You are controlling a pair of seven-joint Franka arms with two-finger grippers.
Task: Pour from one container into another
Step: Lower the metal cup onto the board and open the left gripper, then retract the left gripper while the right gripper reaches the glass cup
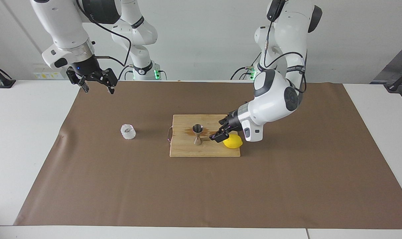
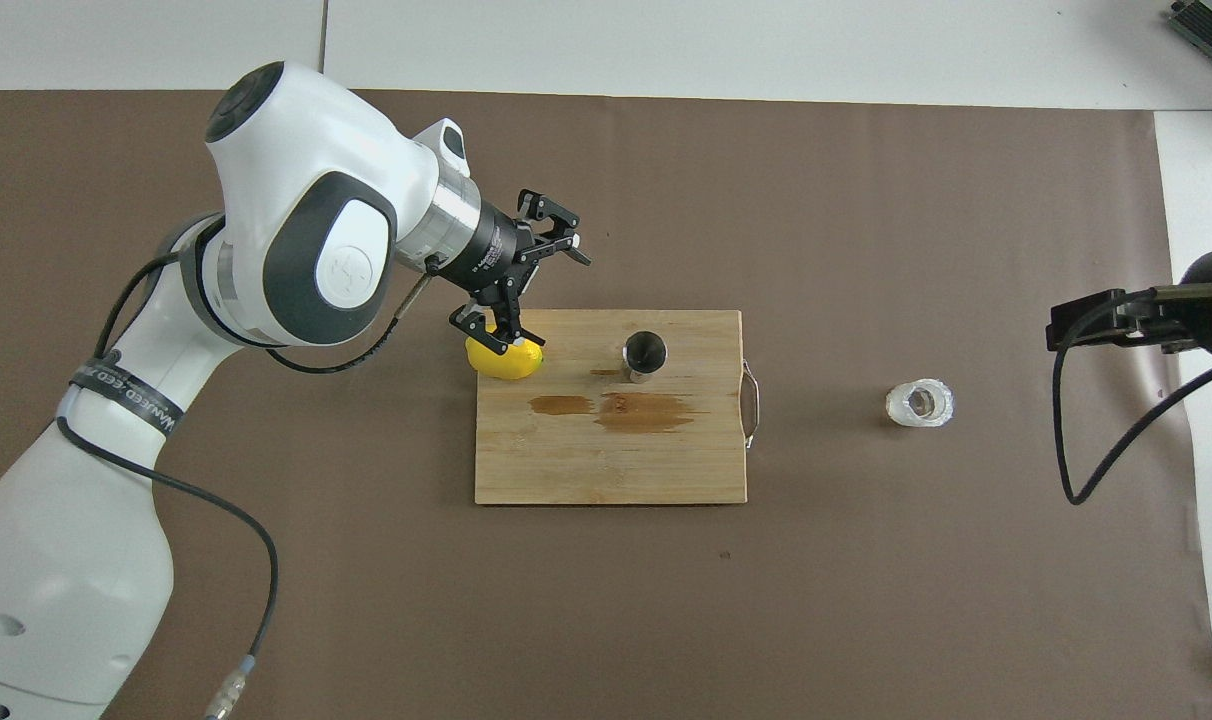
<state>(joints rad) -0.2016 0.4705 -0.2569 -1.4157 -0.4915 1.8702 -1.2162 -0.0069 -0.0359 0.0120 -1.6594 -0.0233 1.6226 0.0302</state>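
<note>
white wall (image 1: 204, 39), white table (image 1: 28, 139), brown mat (image 1: 287, 186)

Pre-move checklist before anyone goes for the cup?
1. Jigger upright on the board, free of any gripper: ok.
2. Left gripper open and empty, raised over the board's edge by the lemon: ok.
3. Right gripper open and empty, up over the mat's edge at the right arm's end: ok.
4. Cup upright on the mat, toward the right arm's end, nothing around it: ok.
5. Cup holds something to pour: cannot tell.
6. Board dry: not ok, brown stain beside the jigger.
</note>
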